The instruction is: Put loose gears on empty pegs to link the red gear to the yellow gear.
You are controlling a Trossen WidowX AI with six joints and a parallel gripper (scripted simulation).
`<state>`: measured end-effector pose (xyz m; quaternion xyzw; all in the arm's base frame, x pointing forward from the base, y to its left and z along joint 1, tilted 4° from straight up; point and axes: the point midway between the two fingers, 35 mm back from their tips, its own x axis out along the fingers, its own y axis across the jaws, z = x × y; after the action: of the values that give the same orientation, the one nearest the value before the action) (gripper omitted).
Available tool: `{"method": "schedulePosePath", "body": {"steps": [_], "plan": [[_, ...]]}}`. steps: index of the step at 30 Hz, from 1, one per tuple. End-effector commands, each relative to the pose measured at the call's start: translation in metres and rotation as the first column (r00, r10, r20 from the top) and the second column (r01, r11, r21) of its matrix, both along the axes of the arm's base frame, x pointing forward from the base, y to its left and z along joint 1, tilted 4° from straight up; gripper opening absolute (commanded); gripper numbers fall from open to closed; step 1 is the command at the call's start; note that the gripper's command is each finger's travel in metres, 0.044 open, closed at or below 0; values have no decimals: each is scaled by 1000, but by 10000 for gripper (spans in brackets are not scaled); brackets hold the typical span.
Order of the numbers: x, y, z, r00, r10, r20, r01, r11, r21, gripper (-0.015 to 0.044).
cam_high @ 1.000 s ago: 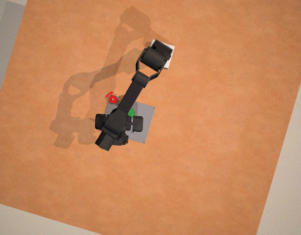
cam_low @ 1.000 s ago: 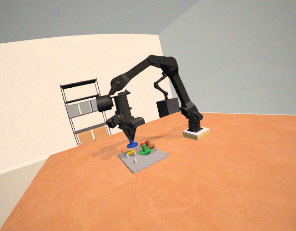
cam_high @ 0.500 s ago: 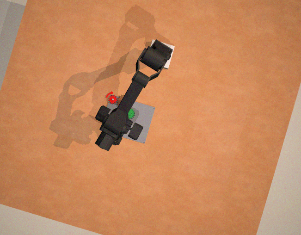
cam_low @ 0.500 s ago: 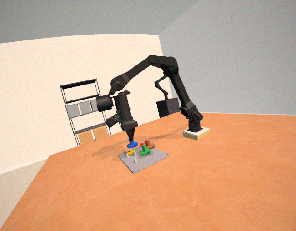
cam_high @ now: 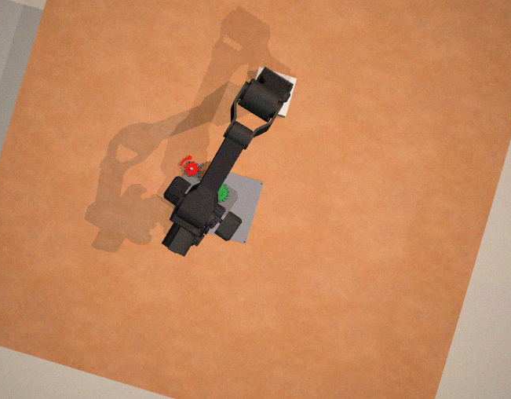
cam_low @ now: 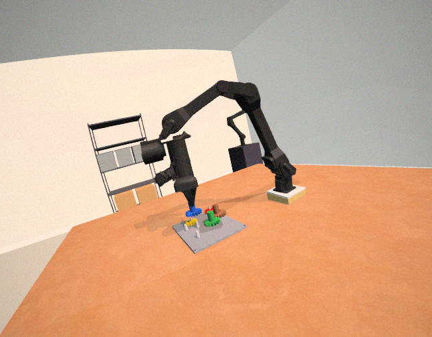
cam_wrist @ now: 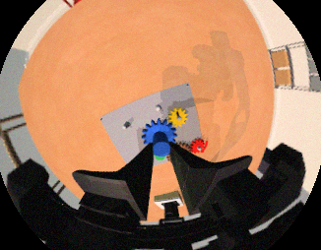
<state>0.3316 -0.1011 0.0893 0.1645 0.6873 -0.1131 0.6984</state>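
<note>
My gripper (cam_low: 192, 205) (cam_wrist: 160, 145) is shut on the upright handle of the blue gear (cam_low: 193, 213) (cam_wrist: 153, 134), held above the grey board (cam_high: 249, 206) (cam_low: 220, 239) (cam_wrist: 142, 108). The yellow gear (cam_low: 191, 222) (cam_wrist: 175, 118) sits low on the board, beside and below the blue one. The red gear (cam_high: 191, 171) (cam_low: 208, 210) (cam_wrist: 197, 144) is at the board's corner. The green gear (cam_high: 223, 192) (cam_low: 212, 221) sits on the board. The brown gear (cam_low: 220, 213) is near the red one; its seating and meshing are unclear. Bare pegs show: one peg (cam_low: 197, 234), another (cam_low: 186, 227), a third (cam_low: 197, 225).
The arm's base block (cam_high: 288, 103) (cam_low: 288, 198) stands on the table behind the board. The red arrow (cam_high: 184, 160) lies beside the red gear. In the wrist view, two bare pegs show, one peg (cam_wrist: 159, 107) and another (cam_wrist: 126, 125). The arm covers part of the board from above.
</note>
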Motion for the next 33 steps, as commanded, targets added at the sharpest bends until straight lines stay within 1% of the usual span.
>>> {"method": "schedulePosePath", "body": {"steps": [1, 7, 12, 17, 25, 29, 33], "plan": [[0, 0, -4, 999, 41, 1, -41, 999, -6, 0], [0, 0, -14, 995, 101, 5, -101, 995, -8, 0], [0, 0, -21, 996, 88, 4, -88, 996, -8, 0], [1, 1, -28, 1000, 19, 0, -19, 1000, -5, 0], [1, 2, -41, 989, -145, -11, 145, 989, -1, 0], [0, 2, -39, 971, -239, -17, 239, 971, 0, 0], [1, 1, -40, 970, -244, -18, 244, 970, 0, 0]]}}
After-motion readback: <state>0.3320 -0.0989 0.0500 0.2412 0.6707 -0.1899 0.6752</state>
